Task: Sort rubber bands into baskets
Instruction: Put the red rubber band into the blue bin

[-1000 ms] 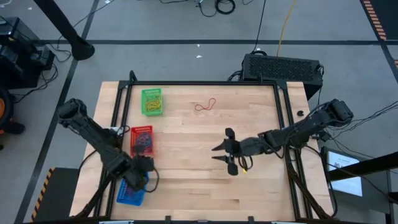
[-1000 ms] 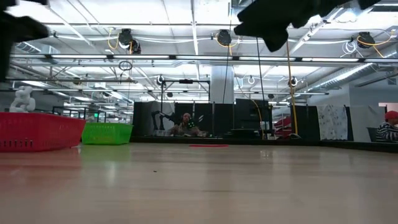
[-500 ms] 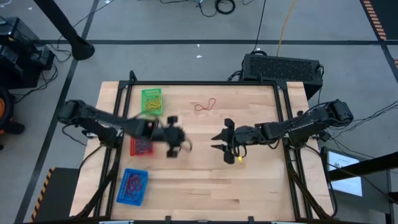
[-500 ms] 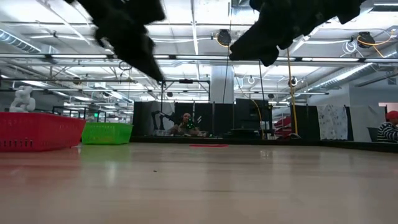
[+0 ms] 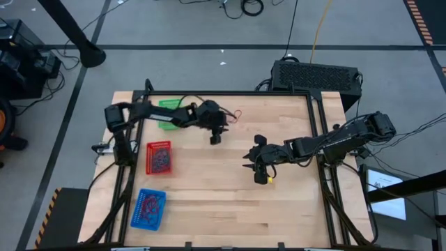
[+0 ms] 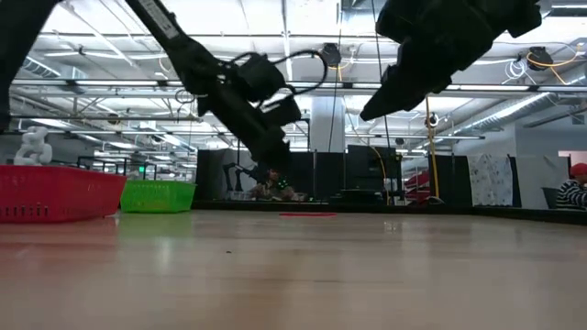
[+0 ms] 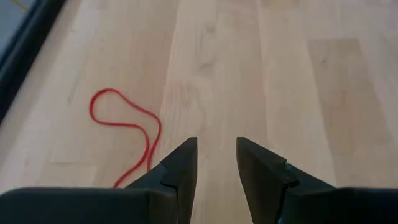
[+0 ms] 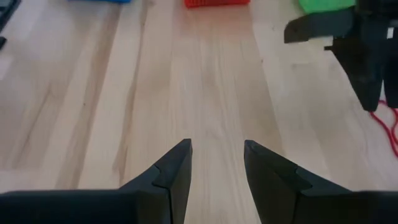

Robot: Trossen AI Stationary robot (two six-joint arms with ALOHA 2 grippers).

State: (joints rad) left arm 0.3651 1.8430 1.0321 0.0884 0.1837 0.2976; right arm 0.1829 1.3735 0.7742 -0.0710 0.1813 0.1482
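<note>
Loose red rubber band [image 5: 231,118] on bare table [image 5: 230,202] near the far edge – only stray visible, belongs with the red bands in the blue basket. Left claw [image 5: 215,137] nearer by a wide margin, hovering just beside the band, on its near side and a touch toward the baskets; right claw [image 5: 255,166] well apart, mid-table, toward the right. From left wrist view: band [image 7: 127,132] off to one side of the fingers [image 7: 182,163], not between them – tail end running close past one fingertip, loop end farther ahead. Long axis of the band roughly diagonal across the far table in the high view, curled at one end, thin and flat on the wood. Left claw spread a little, nothing in it; right claw [image 8: 216,163] also spread, empty, pointed across the table toward the baskets. Coming move judged to turn on a small sideways shift of the left claw to straddle the strand, then down. Contact height unclear from these views. Green basket [image 5: 167,114] just behind the left arm, blue basket [image 5: 148,209] at the near left corner, red between them – all well apart from the band, red and blue already holding bands.
</note>
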